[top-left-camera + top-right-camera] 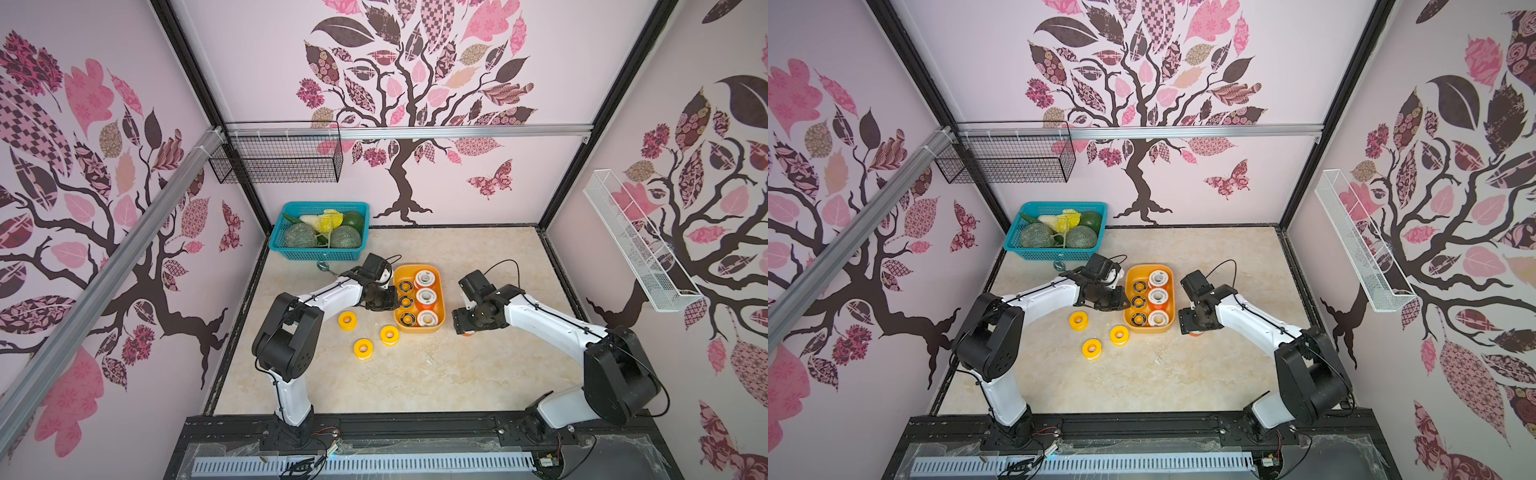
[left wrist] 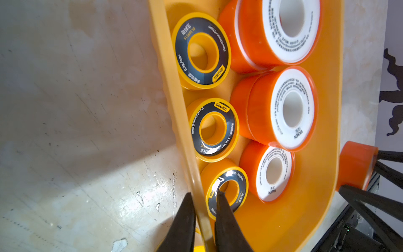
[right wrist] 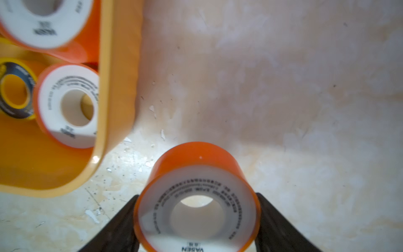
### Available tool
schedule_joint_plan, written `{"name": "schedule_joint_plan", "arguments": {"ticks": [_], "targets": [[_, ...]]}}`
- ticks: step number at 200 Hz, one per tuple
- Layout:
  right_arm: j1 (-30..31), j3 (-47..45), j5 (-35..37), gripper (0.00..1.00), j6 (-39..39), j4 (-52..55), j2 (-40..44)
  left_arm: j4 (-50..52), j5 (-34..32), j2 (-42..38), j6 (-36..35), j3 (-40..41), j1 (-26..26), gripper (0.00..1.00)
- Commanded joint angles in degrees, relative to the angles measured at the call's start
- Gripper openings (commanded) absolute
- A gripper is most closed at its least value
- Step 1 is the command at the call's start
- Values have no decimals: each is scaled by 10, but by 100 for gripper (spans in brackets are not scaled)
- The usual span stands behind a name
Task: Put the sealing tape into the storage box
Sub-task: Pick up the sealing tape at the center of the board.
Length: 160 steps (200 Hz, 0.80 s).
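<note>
The orange-yellow storage box (image 1: 419, 330) (image 1: 1148, 329) sits mid-table and holds three yellow-and-black rolls (image 2: 201, 51) and five orange-and-white rolls (image 2: 283, 109). My left gripper (image 1: 392, 305) (image 2: 204, 194) is shut on the box's left wall (image 2: 174, 91), one finger inside and one outside. Just right of the box, my right gripper (image 1: 467, 328) (image 3: 197, 196) is shut on an orange sealing tape roll (image 3: 196, 161) (image 2: 355, 165) low over the table. Three yellow rolls (image 1: 347, 321) (image 1: 389, 334) (image 1: 363, 348) lie on the table left of the box.
A teal basket (image 1: 274, 245) of vegetables stands at the back left corner. A black wire basket (image 1: 276, 160) hangs on the back wall, and a white mesh shelf (image 1: 640, 245) on the right wall. A black frame edges the marble tabletop (image 1: 415, 374).
</note>
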State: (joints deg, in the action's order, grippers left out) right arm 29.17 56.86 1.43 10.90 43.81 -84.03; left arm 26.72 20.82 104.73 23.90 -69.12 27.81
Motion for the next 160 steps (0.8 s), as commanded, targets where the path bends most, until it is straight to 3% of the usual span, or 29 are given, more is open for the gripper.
{"name": "schedule_joint_plan", "arguments": {"ticks": [1, 61, 160], "targets": [[1, 48, -48, 77, -18, 4, 18, 2, 5, -4, -11, -14, 4, 20], [18, 131, -120, 76, -44, 14, -24, 4, 5, -4, -12, -15, 4, 20], [84, 245, -92, 75, -78, 67, -155, 4, 4, -3, -12, -15, 5, 20]]}}
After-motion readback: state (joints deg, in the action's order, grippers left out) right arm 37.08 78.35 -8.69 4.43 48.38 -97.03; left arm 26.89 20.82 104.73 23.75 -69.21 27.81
